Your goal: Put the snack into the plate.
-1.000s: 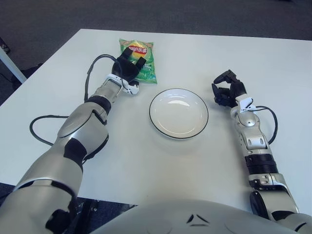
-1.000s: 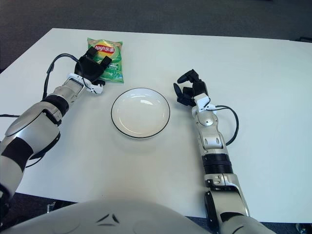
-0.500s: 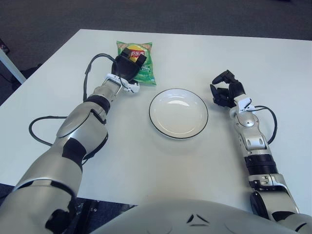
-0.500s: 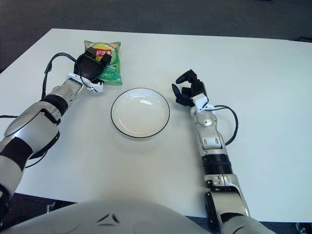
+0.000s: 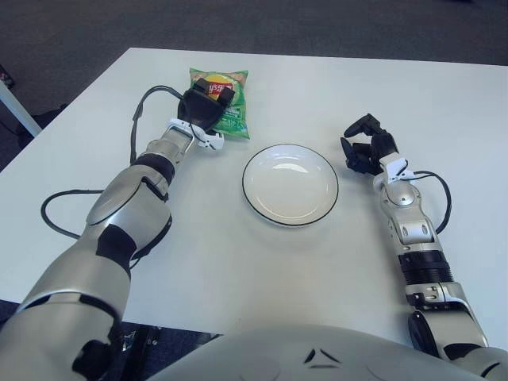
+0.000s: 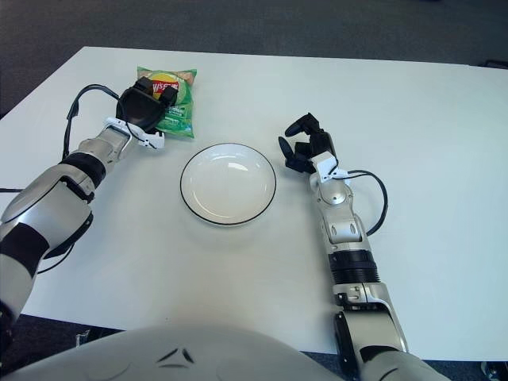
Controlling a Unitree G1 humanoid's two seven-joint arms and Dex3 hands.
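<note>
- the snack (image 5: 225, 109) — a green chip bag with a yellow top and a red logo — lies flat on the white table (image 5: 262, 262), at the far left, close to the far edge.
- the left hand (image 5: 205, 106) sits on top of the bag, over its near-left part; its black fingers (image 5: 223, 94) curl down onto the bag's upper half, closed on it.
- the bag looks to be resting on the table; i cannot tell whether any part of it is lifted.
- the left arm (image 5: 135, 190) stretches from the near left corner up to the bag, with a black cable (image 5: 144, 113) looping beside the wrist.
- the plate (image 5: 290, 184) — white, round, with a thin dark rim — stands near the middle of the table, to the right of and nearer than the bag, apart from it.
- nothing lies in the plate.
- the right hand (image 5: 365, 145) is just right of the plate, not touching it, its fingers loosely curled and holding nothing.
- the right arm (image 5: 409, 230) runs back toward the near right, a black cable (image 5: 439, 198) looping at its outer side.
</note>
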